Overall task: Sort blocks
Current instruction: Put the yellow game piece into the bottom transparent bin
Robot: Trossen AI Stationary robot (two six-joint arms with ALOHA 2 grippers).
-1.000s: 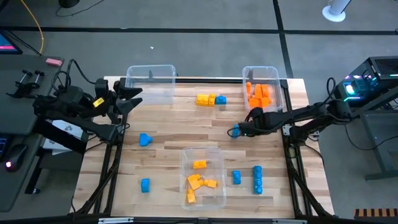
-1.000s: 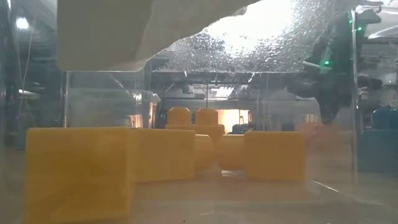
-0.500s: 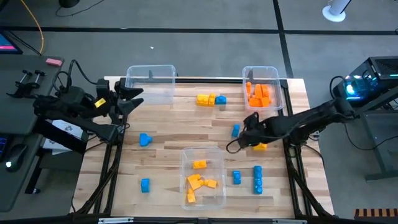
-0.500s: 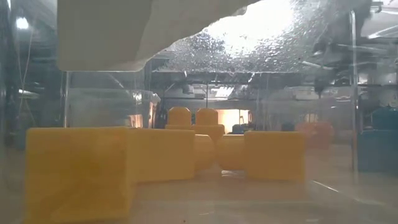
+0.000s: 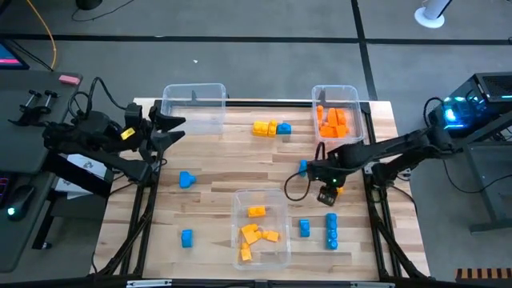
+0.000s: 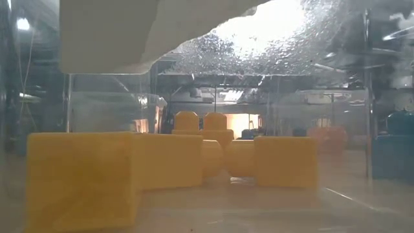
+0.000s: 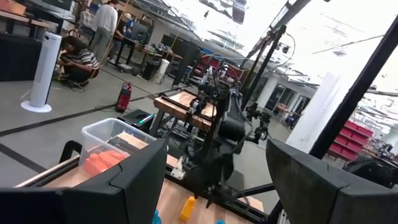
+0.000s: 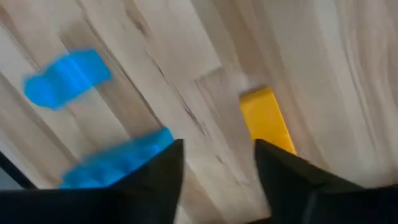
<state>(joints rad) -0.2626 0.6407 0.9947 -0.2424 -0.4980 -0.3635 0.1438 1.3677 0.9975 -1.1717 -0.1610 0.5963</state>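
Blocks lie scattered on the wooden table: a yellow-and-blue row (image 5: pixel 270 128), single blue ones (image 5: pixel 186 179) (image 5: pixel 186 238) (image 5: pixel 303 167) (image 5: pixel 304 228), a blue row (image 5: pixel 331 230). My right gripper (image 5: pixel 326 192) (image 8: pixel 217 146) points down over the table's right part, open, with nothing between its fingers. A yellow block (image 8: pixel 264 118) (image 5: pixel 337 186) lies flat on the wood just beyond its fingertips. Two blue blocks (image 8: pixel 65 78) (image 8: pixel 118 162) also show under it. My left gripper (image 5: pixel 172 128) (image 7: pixel 214 180) waits open above the table's left edge.
An empty clear bin (image 5: pixel 194 108) stands at the far left. Another clear bin (image 5: pixel 352 120) with orange blocks stands at the far right. A third bin (image 5: pixel 280 240) with yellow-orange blocks (image 6: pixel 162 162) stands at the near middle. People show in the room beyond.
My right gripper has left the blue block at the table's right middle, risen and gone toward the near right. It has turned about, still pointing down. A yellow block that did not show a second ago lies on the table beside it.
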